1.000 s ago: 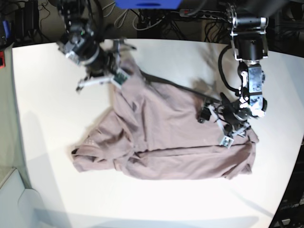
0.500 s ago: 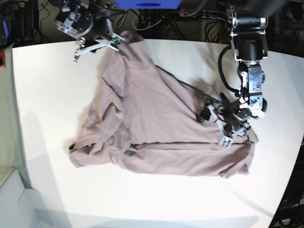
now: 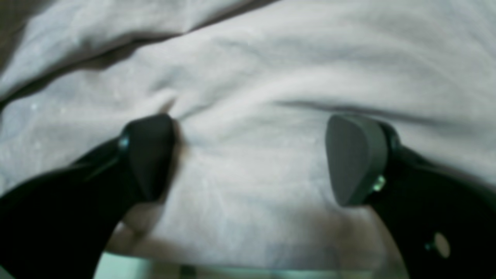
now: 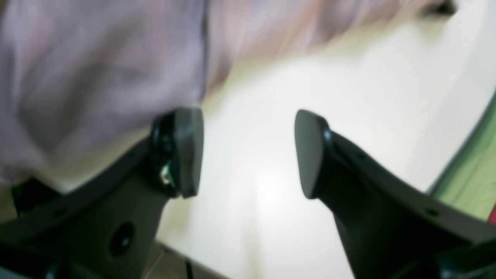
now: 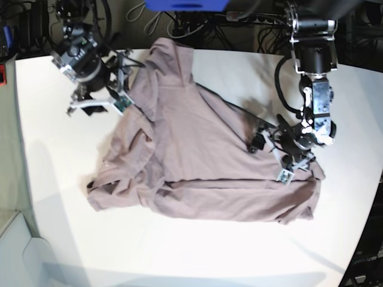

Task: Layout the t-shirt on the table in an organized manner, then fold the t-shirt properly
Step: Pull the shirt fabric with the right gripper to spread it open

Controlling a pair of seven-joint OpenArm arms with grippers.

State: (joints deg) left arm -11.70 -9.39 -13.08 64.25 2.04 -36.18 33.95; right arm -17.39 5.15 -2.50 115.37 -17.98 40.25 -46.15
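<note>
Two black pads [image 3: 147,155] of the left gripper [image 3: 248,159] spread wide, resting on the mauve t-shirt [image 3: 271,77]; right wrist, right gripper [image 4: 248,153] parted over the table [image 4: 348,97], cloth at 10 o'clock; base, t-shirt [image 5: 203,167] wrinkled mid-table [image 5: 54,167], right gripper [image 5: 99,101] at its 10 o'clock, left gripper [image 5: 287,158] at its 3 o'clock edge.

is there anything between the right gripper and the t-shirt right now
Nothing visible. The right gripper is open over bare table, and the t-shirt lies right beside one of its fingers with only white tabletop around.
</note>
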